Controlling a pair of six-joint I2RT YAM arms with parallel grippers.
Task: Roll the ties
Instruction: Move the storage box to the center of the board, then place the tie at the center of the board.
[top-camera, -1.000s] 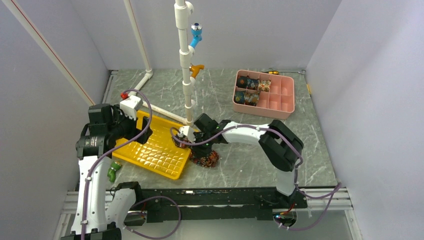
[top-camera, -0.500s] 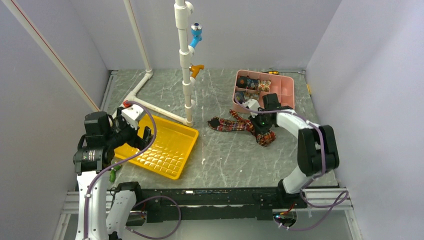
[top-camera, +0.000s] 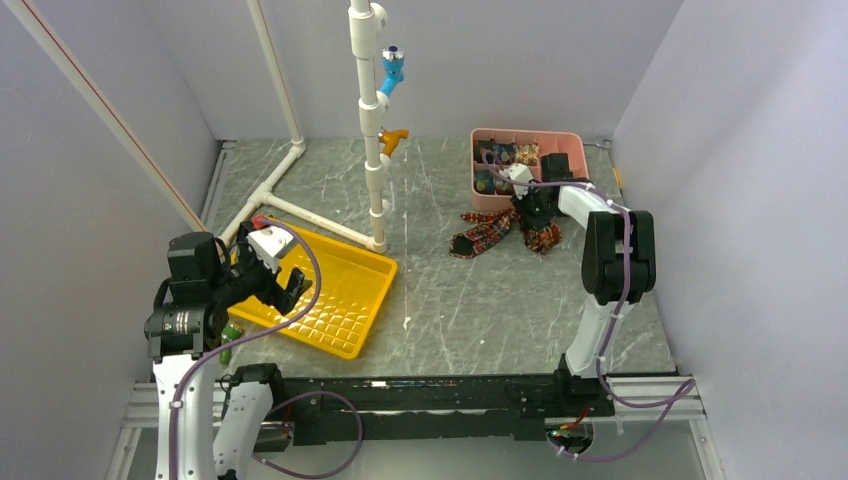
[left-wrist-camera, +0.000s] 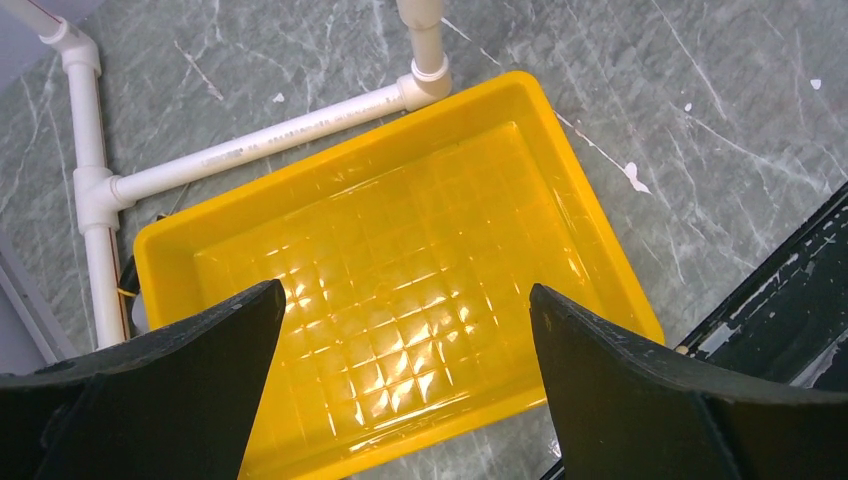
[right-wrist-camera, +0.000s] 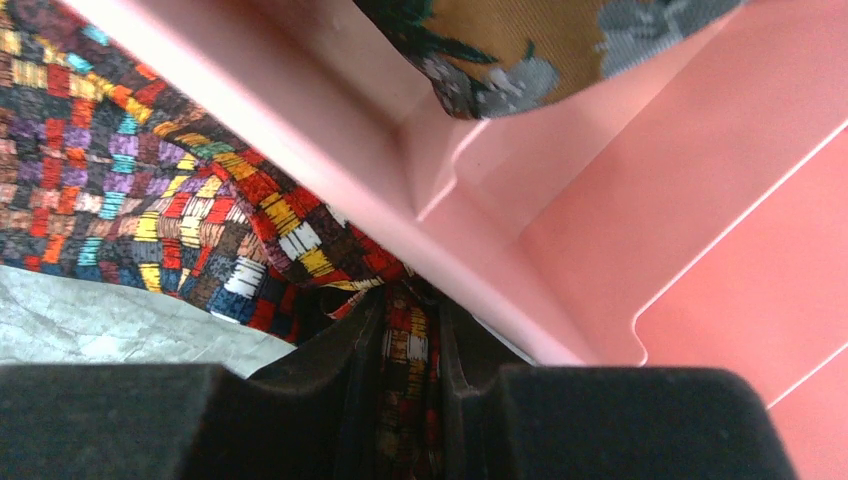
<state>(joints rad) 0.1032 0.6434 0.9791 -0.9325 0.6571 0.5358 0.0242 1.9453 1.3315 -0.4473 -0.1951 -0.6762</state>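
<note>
The grey tabletop (top-camera: 450, 300) is carrying a yellow tray (top-camera: 352, 349) at the left and a pink box (top-camera: 572, 141) with compartments at the far right. A patchwork tie (top-camera: 485, 232) is lying loosely bunched on the tabletop, pressing against the box's near wall. The right pincer (right-wrist-camera: 410, 352) is clamping a fold of that tie, while the left pincer (left-wrist-camera: 405, 300) is hanging spread wide above the tray, holding nothing.

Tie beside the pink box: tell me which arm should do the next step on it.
Right. The right gripper is shut on the tie beside the pink box; the left gripper hangs open over the yellow tray, far away.
</note>
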